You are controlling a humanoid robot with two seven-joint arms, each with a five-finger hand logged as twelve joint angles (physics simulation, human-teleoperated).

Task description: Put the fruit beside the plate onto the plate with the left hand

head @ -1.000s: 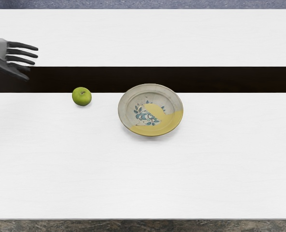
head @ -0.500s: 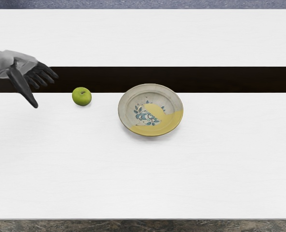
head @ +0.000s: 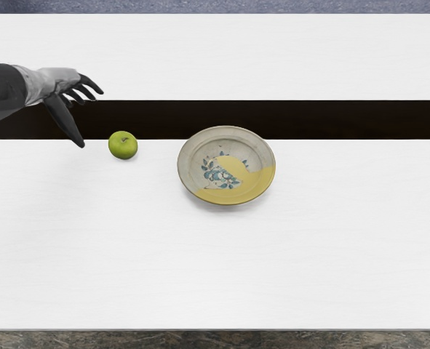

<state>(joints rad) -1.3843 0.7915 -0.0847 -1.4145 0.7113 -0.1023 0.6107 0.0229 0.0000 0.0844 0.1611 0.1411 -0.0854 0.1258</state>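
A small green apple (head: pixel 123 145) rests on the white table, a short way left of the plate (head: pixel 193 149). The plate is round and grey, with a yellow patch and a blue floral pattern, and nothing lies on it. My left hand (head: pixel 78 102) reaches in from the left edge and hovers up and left of the apple. Its fingers are spread and its thumb points down toward the table. It holds nothing and does not touch the apple. The right arm is out of sight.
A dark slot (head: pixel 309 119) runs across the table just behind the apple and the plate. White tabletop (head: pixel 215 262) stretches wide in front of them.
The left hand has moved right and slightly up, closer to the apple, with more of the forearm in view. Apple and plate have not moved.
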